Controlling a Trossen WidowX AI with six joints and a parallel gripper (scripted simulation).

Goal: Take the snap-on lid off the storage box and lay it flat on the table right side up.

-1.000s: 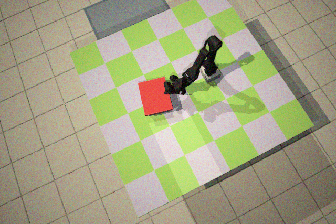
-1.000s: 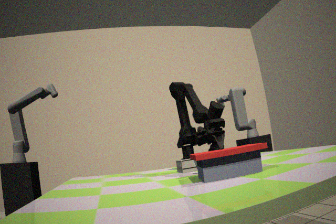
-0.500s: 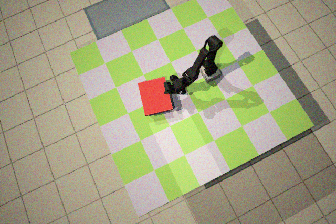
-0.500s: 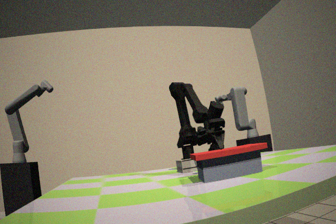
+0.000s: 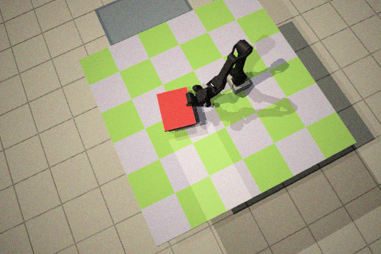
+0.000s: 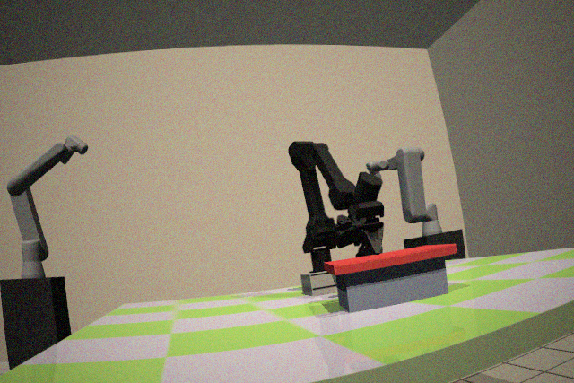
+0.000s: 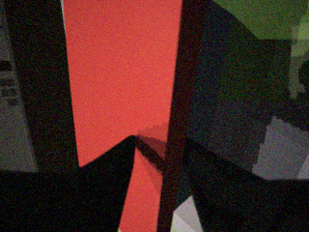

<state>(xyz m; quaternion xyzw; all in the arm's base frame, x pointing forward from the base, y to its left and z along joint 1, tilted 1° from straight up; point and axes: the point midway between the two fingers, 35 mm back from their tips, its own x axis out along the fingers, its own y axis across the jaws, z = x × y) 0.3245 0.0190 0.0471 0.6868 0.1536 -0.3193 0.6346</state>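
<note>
A flat red lid sits on top of a grey storage box near the middle of the checkered table. In the side view the lid looks level over a dark band above the grey box wall. My gripper is at the lid's edge on the side towards the arm's base. It is shut on that edge, one finger over the red top and one outside the dark rim.
The arm's base stands on the table right of the box. A grey-blue panel lies on the floor at the table's far side. Two grey arms on black pedestals stand beyond the table.
</note>
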